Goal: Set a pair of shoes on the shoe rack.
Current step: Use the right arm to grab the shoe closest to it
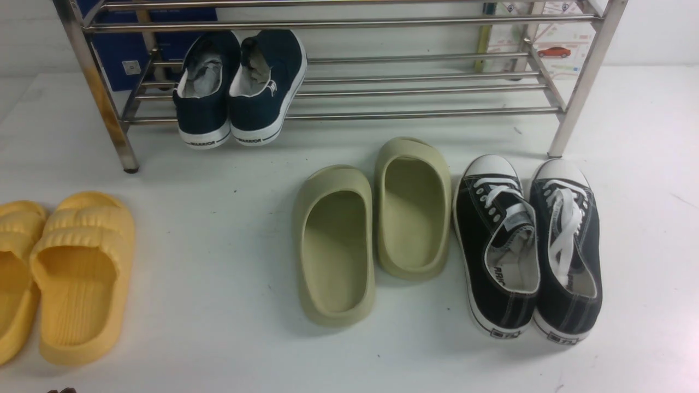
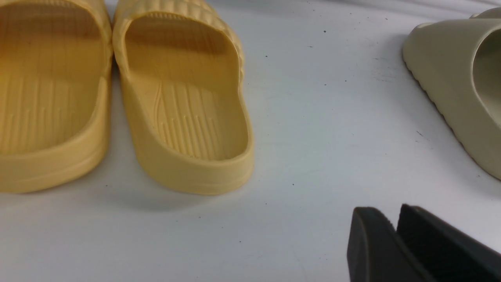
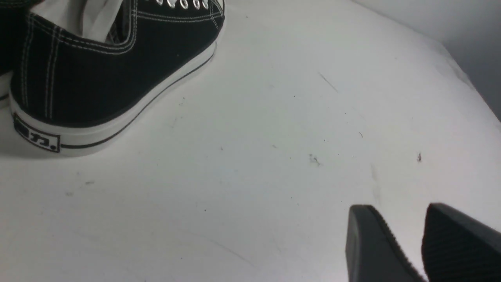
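The black sneakers lay on the desk before the shoe rack; the right wrist view caught only their heel parts. The front view alone showed the rack. The right end effector was spread, empty; the left end effector had its fingertips slightly parted, also empty.

Shoe-storage area: steel rack, yellow slippers, black sneakers.
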You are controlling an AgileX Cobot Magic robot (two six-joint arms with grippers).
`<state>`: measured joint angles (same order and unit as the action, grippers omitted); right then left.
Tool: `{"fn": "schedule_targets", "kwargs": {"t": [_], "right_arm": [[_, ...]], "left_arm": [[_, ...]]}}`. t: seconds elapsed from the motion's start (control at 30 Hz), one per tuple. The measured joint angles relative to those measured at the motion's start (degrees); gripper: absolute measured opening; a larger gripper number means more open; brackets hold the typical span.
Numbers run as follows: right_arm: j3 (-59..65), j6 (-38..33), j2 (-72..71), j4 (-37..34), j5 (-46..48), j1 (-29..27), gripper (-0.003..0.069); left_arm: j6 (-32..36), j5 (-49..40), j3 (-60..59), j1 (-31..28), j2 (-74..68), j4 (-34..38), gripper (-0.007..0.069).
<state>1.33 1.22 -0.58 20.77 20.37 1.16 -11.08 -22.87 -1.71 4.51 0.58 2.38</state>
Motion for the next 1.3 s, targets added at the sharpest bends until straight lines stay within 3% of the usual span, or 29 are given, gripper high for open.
{"fn": "schedule_targets", "kwargs": {"t": [0.2,0.33,0.5,0.6,0.73,0.83,0.93,1.1,1.27,1.3], "right_arm": [[0.14,6.41,0.00,-4.16,-10.65,0.00,0.0239],[0.14,13.47,0.00,-4.39,-19.18,0.00,0.0239],[0.14,17.18,0.00,-3.77,-30.96,0.00,0.0239],[-4.13,25.80,0.00,-5.43,-33.99,0.00,0.0239],[-16.41,32.45,3.00,-5.83,-26.56,0.00,0.0239],[-31.84,34.57,12.78,-5.85,-9.25,0.00,0.0239],[-38.39,34.05,22.09,-4.92,4.71,0.00,0.0239],[-39.48,29.74,32.63,-6.11,14.37,0.00,0.0239],[-39.13,20.07,42.09,-20.39,17.41,0.00,0.0239],[-39.20,13.77,44.70,-25.91,18.73,0.00,0.0239]], "left_arm": [[0.00,0.00,0.00,0.00,0.00,0.00,0.0117],[0.00,0.00,0.00,0.00,0.00,0.00,0.0119],[0.00,0.00,0.00,0.00,0.00,0.00,0.0123],[0.00,0.00,0.00,0.00,0.00,0.00,0.0127],[0.00,0.05,0.00,0.00,0.00,0.00,0.0127],[0.00,0.05,0.00,0.00,0.00,0.00,0.0132],[0.00,0.05,0.00,0.00,0.00,0.00,0.0134],[0.02,0.05,-0.02,0.00,0.00,0.00,0.0134],[0.02,0.05,-0.02,0.00,0.00,0.00,0.0139],[0.02,0.05,-0.02,0.00,0.00,0.00,0.0142]]}}
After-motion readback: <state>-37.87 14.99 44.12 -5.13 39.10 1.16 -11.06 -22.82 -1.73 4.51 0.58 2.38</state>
